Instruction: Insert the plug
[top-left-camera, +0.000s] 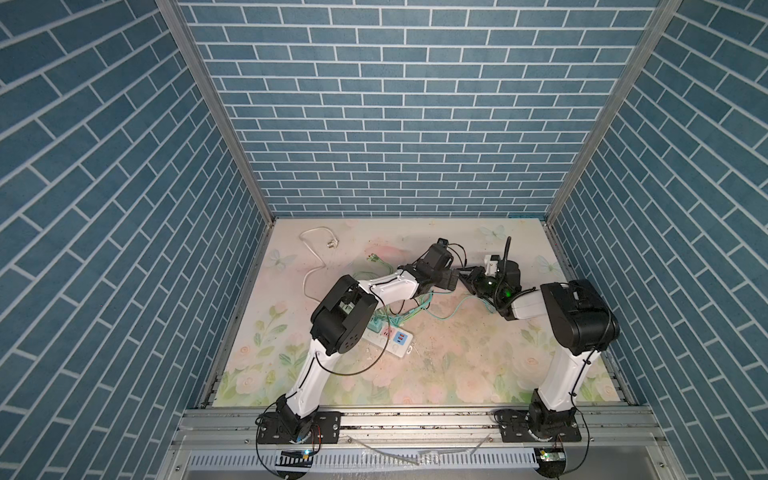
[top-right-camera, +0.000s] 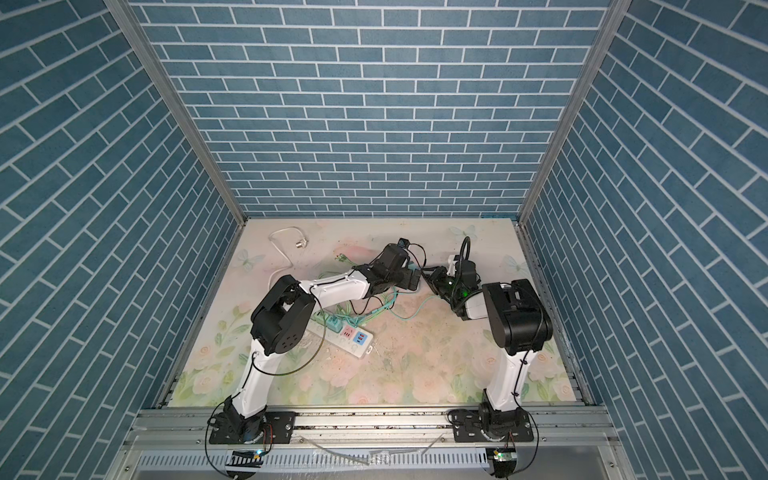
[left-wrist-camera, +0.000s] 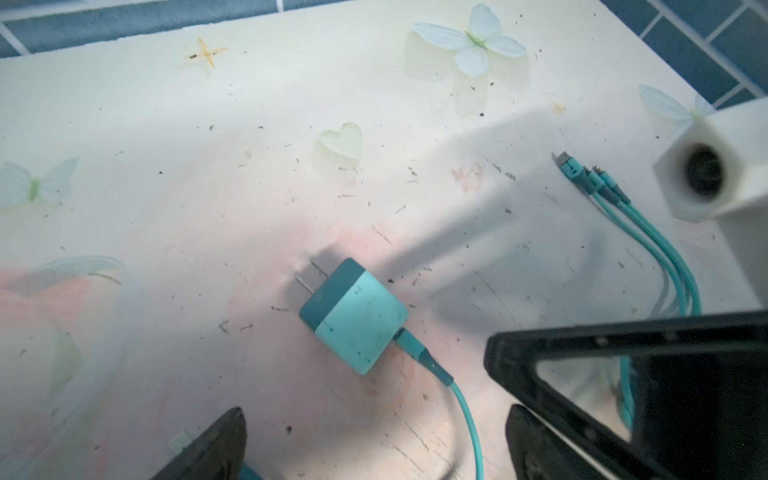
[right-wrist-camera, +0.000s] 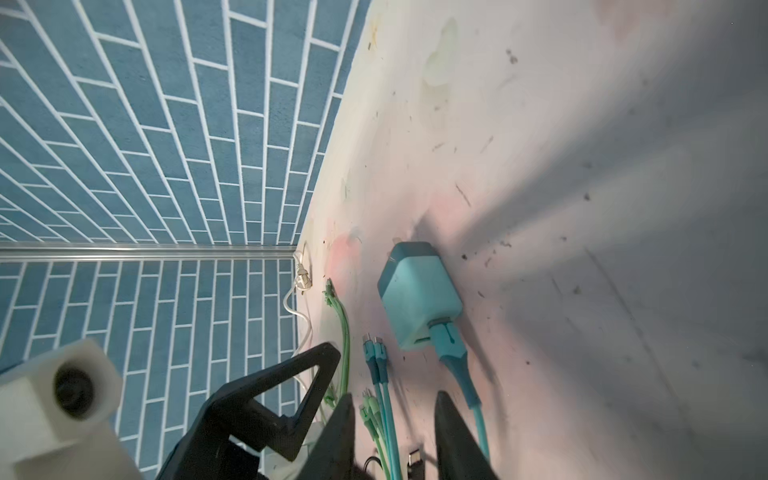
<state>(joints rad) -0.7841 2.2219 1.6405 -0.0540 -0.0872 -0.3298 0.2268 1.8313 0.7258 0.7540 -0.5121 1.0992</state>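
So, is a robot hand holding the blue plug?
No, the plug lies on the table with nothing gripping it.

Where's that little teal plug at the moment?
Seen in the left wrist view, the teal plug lies on the flowery table, held by nothing, just ahead of the open left pincer, near the table's middle.

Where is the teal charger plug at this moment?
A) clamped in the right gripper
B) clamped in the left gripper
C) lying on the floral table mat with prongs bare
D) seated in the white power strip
C: in the left wrist view the teal charger plug lies flat on the floral table mat, its prongs bare, with nothing gripping it.
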